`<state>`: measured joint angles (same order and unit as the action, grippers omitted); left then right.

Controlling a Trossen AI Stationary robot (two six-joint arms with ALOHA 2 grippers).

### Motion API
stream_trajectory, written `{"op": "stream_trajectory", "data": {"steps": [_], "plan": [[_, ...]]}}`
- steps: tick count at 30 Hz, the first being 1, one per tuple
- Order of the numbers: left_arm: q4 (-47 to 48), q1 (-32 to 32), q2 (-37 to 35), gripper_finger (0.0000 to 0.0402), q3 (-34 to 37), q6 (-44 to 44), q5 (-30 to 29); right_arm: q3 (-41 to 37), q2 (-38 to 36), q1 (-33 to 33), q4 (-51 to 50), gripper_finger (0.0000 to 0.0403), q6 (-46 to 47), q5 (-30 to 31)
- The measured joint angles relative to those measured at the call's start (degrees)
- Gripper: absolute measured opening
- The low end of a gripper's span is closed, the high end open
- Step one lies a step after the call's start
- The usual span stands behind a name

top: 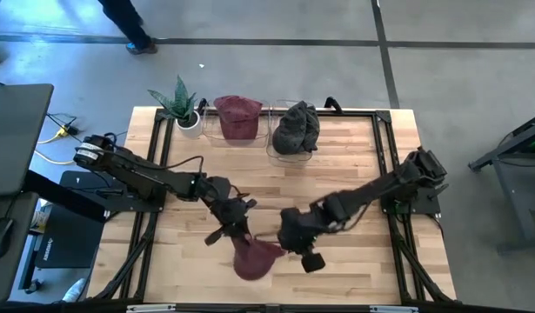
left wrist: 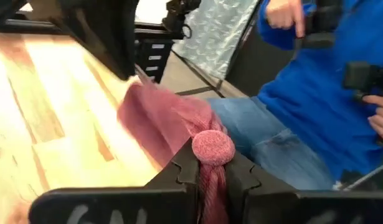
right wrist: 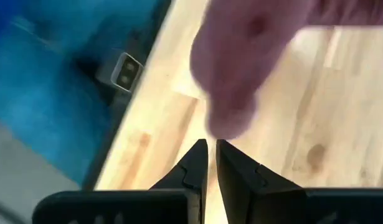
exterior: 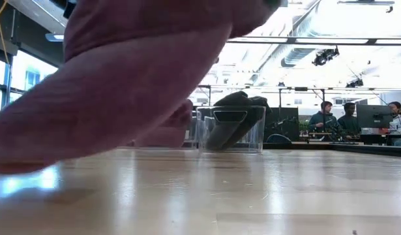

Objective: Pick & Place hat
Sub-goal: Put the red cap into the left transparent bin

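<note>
A: Starting at the left, what stood on the desk (top: 354, 187)?

B: A potted plant (top: 182, 104) at the back left corner. Just right of it, a clear bin (top: 237, 130) holding a dark red hat (top: 237, 116); next to that, a second clear bin (exterior: 231, 130) holding a grey hat (top: 296, 128).

A: And the left pincer (left wrist: 211, 180)?

B: Near the front middle of the desk. Its fingers (left wrist: 179, 177) were clamped on the maroon hat (top: 254, 257), pinching the fabric just under its pompom (left wrist: 213, 147).

A: Where was that hat?

B: At the front edge of the desk, between the two pincers. The low view showed most of it lifted, only one end near the surface.

A: The right pincer (right wrist: 211, 155)?

B: Just right of the hat, fingers nearly together with a thin gap, holding nothing. The maroon hat sat close ahead of its tips.

A: Anything beyond the desk?

B: A person in a blue top (left wrist: 316, 81) and jeans at the front edge.
</note>
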<state>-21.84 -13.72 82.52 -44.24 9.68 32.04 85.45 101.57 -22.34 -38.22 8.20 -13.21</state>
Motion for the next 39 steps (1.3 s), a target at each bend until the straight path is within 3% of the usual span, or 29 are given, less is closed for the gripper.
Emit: {"op": "stream_trajectory", "data": {"steps": [7,11,16,20,24,29,31,39], "plan": [[6.8,5.4,-4.2,0.0006,-3.2,3.7,8.7,0.0,-0.1,-9.6,-1.4,0.0032,8.5,16.6],[10.6,11.1,-8.3,0.0003,-3.1,4.7,9.9,0.0,-0.1,-14.5,1.3,0.0029,10.9,23.4],[19.0,22.0,-14.8,0.0003,-3.4,-1.5,8.3,0.0,-0.1,-17.4,9.7,0.0024,9.1,26.2],[29.8,29.6,-17.7,0.0003,-8.0,-11.1,7.2,0.0,-0.1,-18.0,9.0,0.0024,10.3,32.3],[41.9,34.9,-17.8,0.0003,-15.5,-25.3,1.5,-0.1,-0.1,-18.3,4.6,0.0027,13.8,39.0],[47.8,39.0,-16.3,0.0003,-21.5,-42.9,-15.8,-0.1,-0.1,-18.3,3.2,0.0023,16.1,41.7],[48.0,41.1,-15.9,0.0002,-22.1,-48.4,-20.1,-0.1,-0.1,-18.3,3.3,0.0021,16.9,42.0],[41.2,48.8,-15.3,0.0002,-22.6,-58.5,-20.5,-0.1,0.0,-18.3,3.3,0.0020,17.4,43.6]]}}
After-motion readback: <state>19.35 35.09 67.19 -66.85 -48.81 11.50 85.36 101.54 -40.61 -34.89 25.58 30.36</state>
